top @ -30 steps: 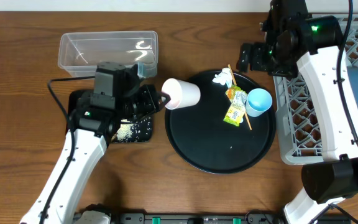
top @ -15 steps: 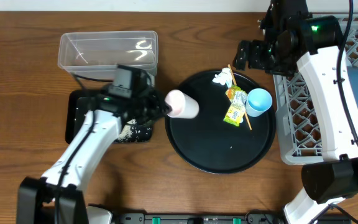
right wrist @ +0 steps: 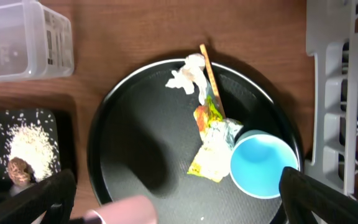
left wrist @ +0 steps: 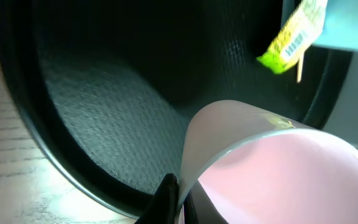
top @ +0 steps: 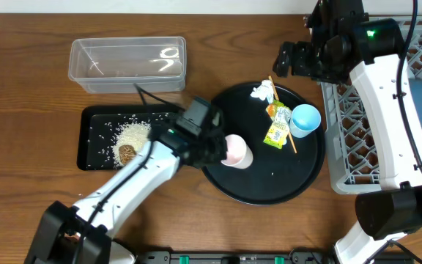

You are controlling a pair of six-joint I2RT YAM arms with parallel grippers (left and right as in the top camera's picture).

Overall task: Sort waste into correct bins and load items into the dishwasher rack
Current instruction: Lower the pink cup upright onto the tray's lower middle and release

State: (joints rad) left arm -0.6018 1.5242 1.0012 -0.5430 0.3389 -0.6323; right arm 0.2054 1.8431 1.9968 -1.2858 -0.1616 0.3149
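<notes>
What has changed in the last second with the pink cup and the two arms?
The left gripper, shut on the pink cup at its rim, swung it right from beside the shallow black tray to the round black tray, at its left side, uncovering the rice and brown lump. The right gripper stayed open by the rack; blue cup, wrapper, tissue and chopstick have not moved.

Overhead top-down; all 3 views share tray (top: 269, 176).
</notes>
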